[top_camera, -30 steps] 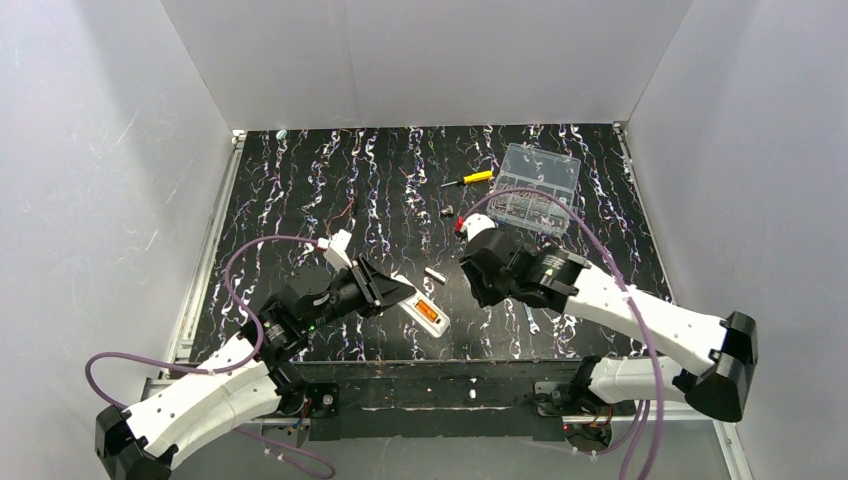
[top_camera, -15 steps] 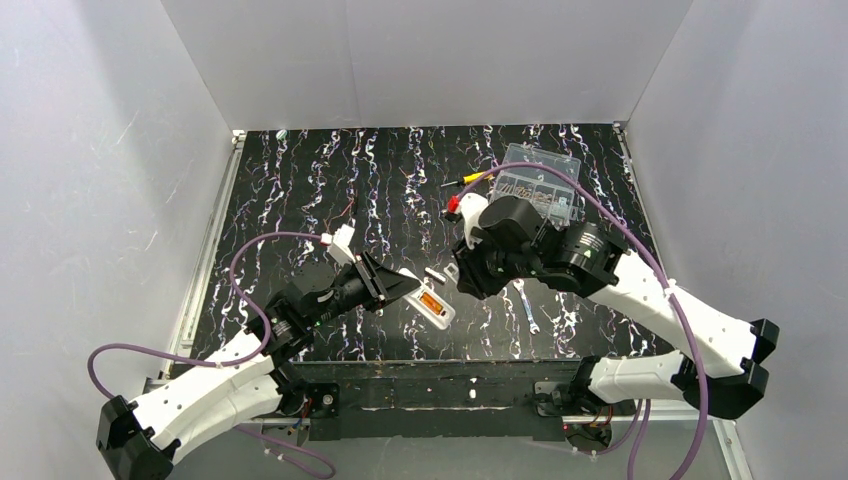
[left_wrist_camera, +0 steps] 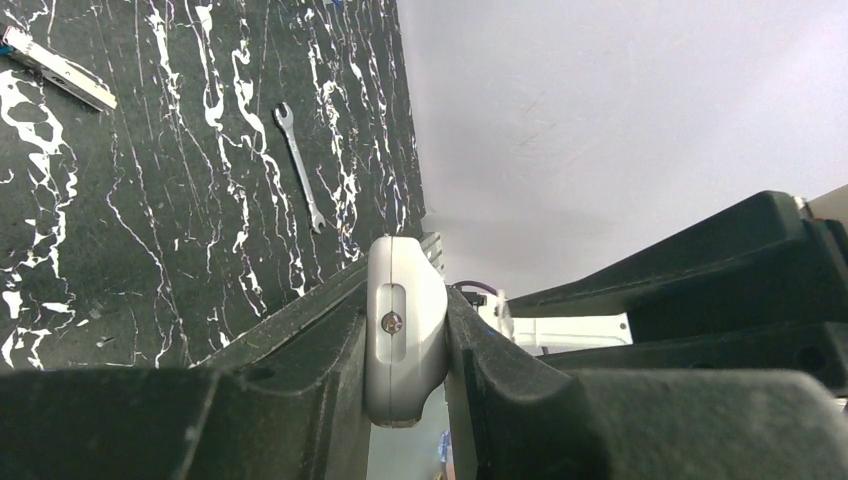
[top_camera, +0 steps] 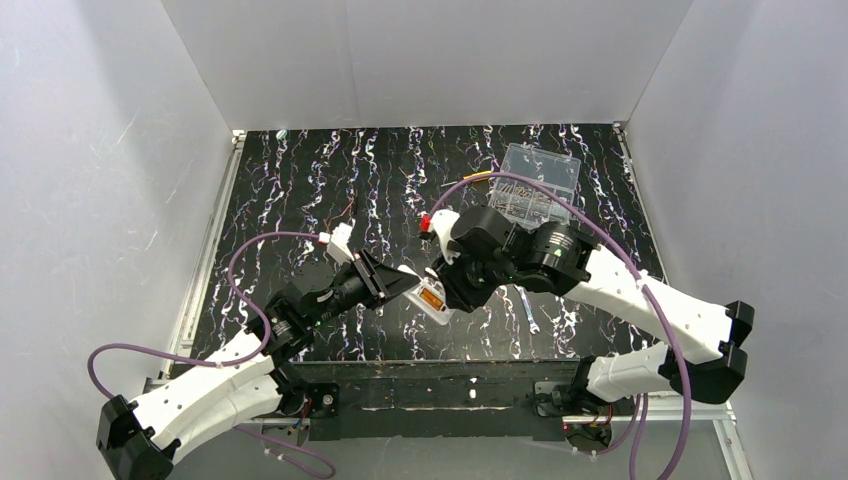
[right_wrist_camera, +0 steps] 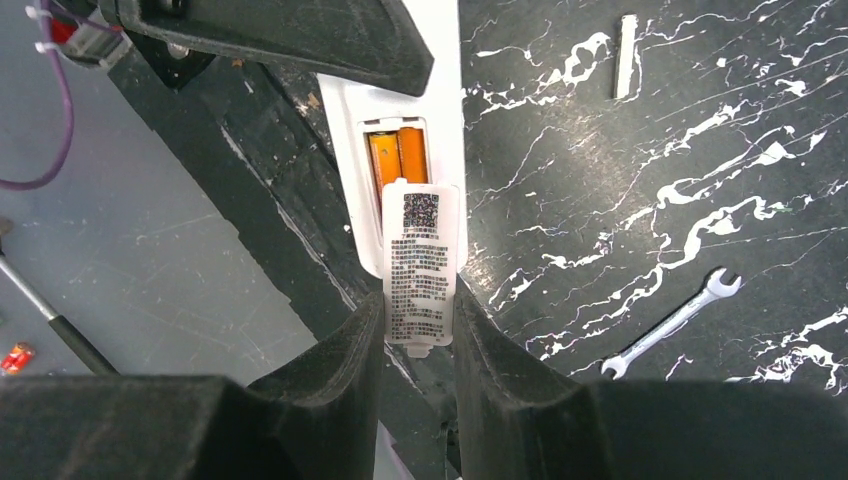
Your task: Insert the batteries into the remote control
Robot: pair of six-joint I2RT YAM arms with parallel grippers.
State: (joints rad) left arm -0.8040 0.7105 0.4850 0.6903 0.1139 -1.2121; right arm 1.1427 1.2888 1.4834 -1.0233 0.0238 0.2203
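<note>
My left gripper (top_camera: 398,286) is shut on one end of the white remote control (top_camera: 428,302), which shows end-on between its fingers (left_wrist_camera: 403,340). The remote (right_wrist_camera: 446,100) lies back-up with its compartment open. Two orange batteries (right_wrist_camera: 398,155) sit side by side in that compartment, also seen as an orange patch (top_camera: 432,299) from above. My right gripper (right_wrist_camera: 420,312) is shut on a white battery cover (right_wrist_camera: 420,255) with a printed label. The cover overlaps the lower half of the compartment. In the top view the right gripper (top_camera: 452,290) meets the remote's free end.
A small wrench (top_camera: 528,308) lies on the black marbled mat right of the remote, also seen as a wrench (right_wrist_camera: 670,325) near the right fingers. A pale stub (right_wrist_camera: 626,55) rests farther off. The clear compartment box (top_camera: 535,185) and a yellow-handled screwdriver (top_camera: 478,177) sit at the back right.
My right arm has swung left from the mat's middle right to the remote, bringing the cover over the compartment. The left gripper has raised the remote slightly.
</note>
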